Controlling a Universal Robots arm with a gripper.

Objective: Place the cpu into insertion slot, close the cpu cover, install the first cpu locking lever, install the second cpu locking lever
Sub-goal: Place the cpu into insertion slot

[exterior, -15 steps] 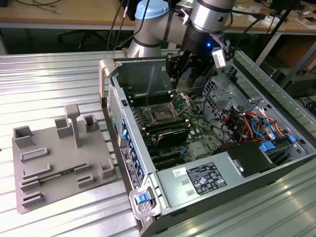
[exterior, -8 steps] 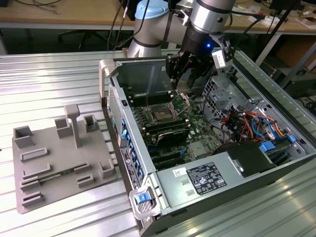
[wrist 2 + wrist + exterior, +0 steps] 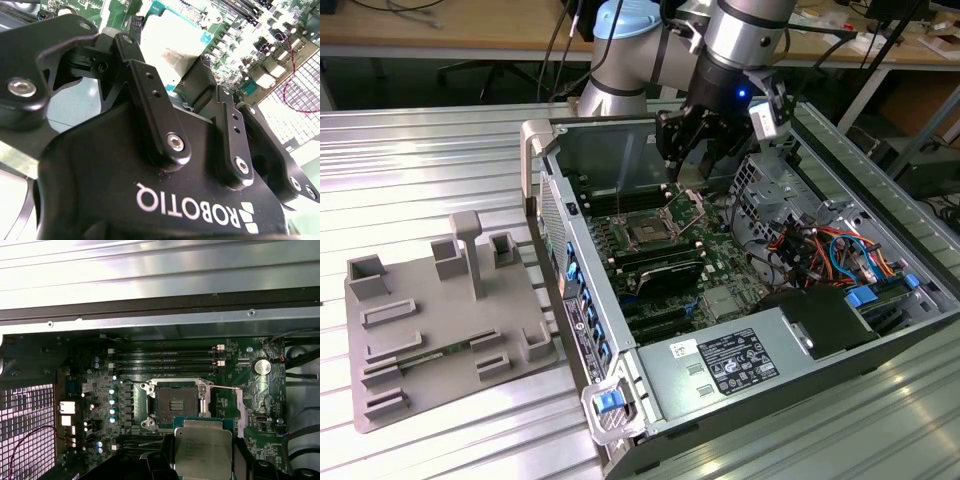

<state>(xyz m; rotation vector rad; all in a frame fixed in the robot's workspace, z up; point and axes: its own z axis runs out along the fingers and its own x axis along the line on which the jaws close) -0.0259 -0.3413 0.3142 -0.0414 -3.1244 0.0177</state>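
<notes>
We see the hand (image 3: 695,178) clamped on the cpu (image 3: 202,450), chip held above the bare insertion slot (image 3: 175,402), computer case (image 3: 588,290) lying open on the table (image 3: 420,160).

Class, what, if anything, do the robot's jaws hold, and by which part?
The small flat square cpu with a silver-grey metal top, gripped by two opposite side edges between the black jaws.

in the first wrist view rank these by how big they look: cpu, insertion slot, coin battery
1. cpu and insertion slot: look alike; the cpu is nearer the camera, so unranked.
2. coin battery: smallest.
</notes>
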